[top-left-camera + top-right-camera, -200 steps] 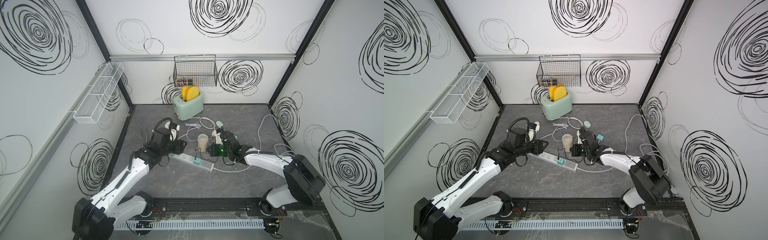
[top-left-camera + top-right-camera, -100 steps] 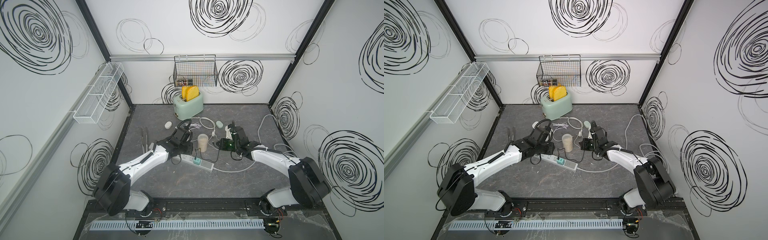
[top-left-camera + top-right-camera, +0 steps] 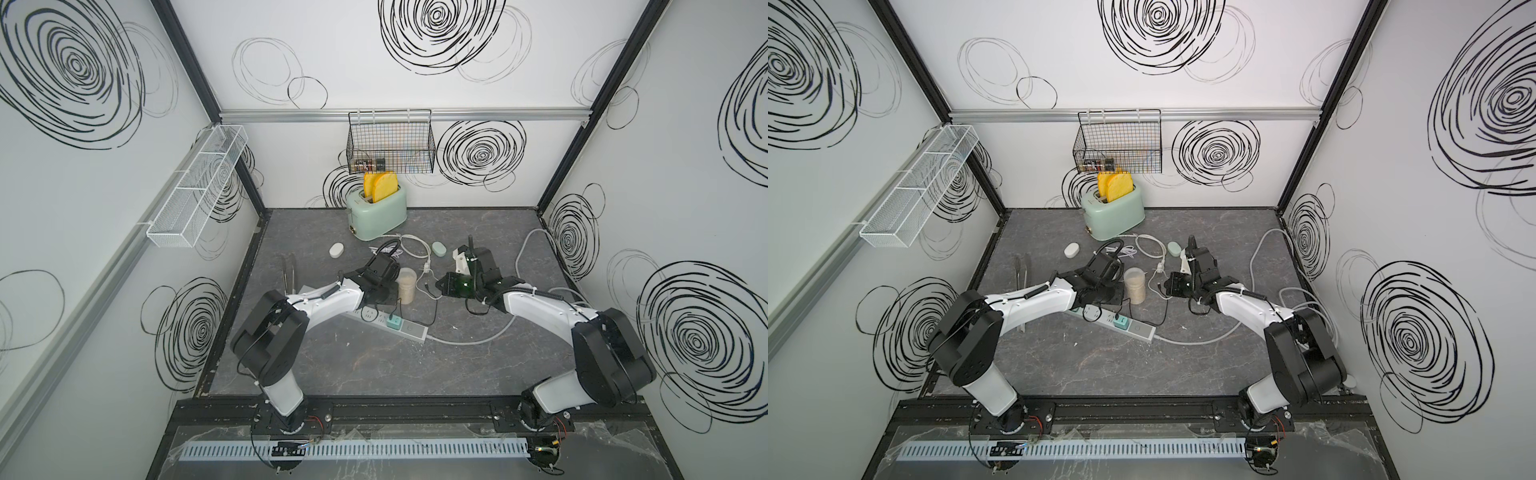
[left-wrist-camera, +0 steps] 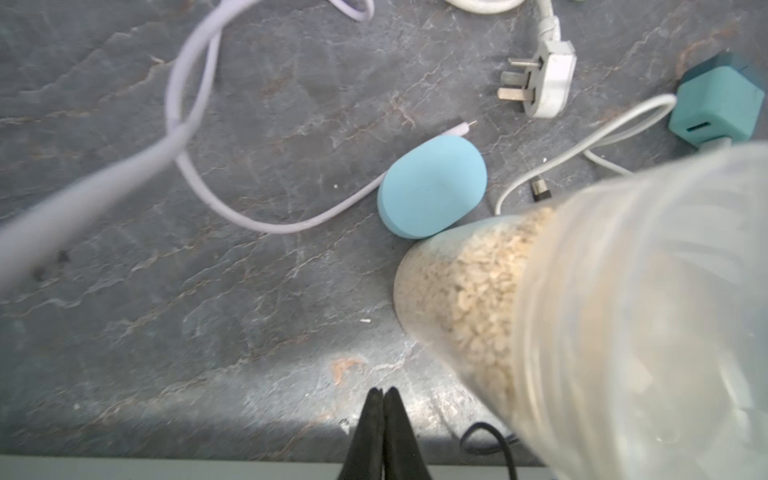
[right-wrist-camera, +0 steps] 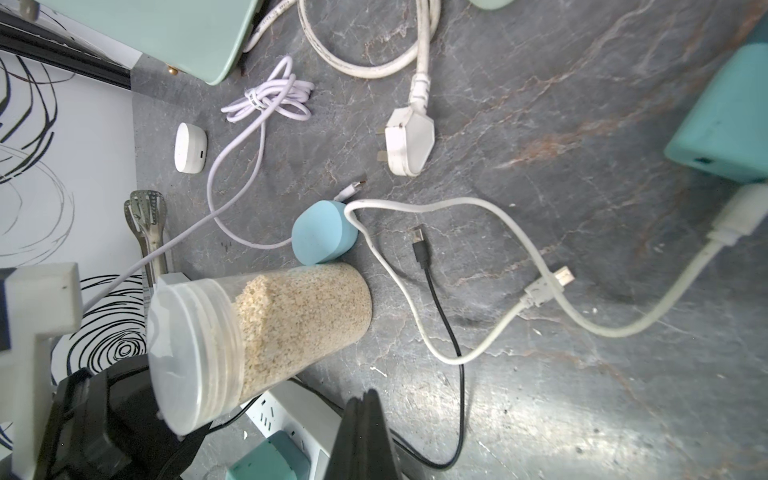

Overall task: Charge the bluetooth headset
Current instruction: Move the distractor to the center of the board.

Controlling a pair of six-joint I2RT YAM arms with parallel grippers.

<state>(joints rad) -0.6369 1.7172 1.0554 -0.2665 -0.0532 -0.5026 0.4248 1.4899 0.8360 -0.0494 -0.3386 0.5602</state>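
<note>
Beside ribbed clear grain jar (image 4: 478, 299), smooth oval blue case (image 4: 432, 187); left jaws, right jaws pressed together.

three earbud cases (image 5: 190, 147) (image 5: 324, 237) (image 3: 438, 248) — one jar (image 3: 406, 284), one toaster (image 3: 378, 212), one power strip (image 3: 409, 329).

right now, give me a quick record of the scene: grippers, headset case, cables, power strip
left gripper: shut, empty, beside the grain jar
right gripper: shut, empty
blue headset case: lying at the jar's base, nothing plugged in
purple cable: free tip lies just past the case, unplugged
black cable: free tip on the table near the case
power strip: teal charger plugged in
</note>
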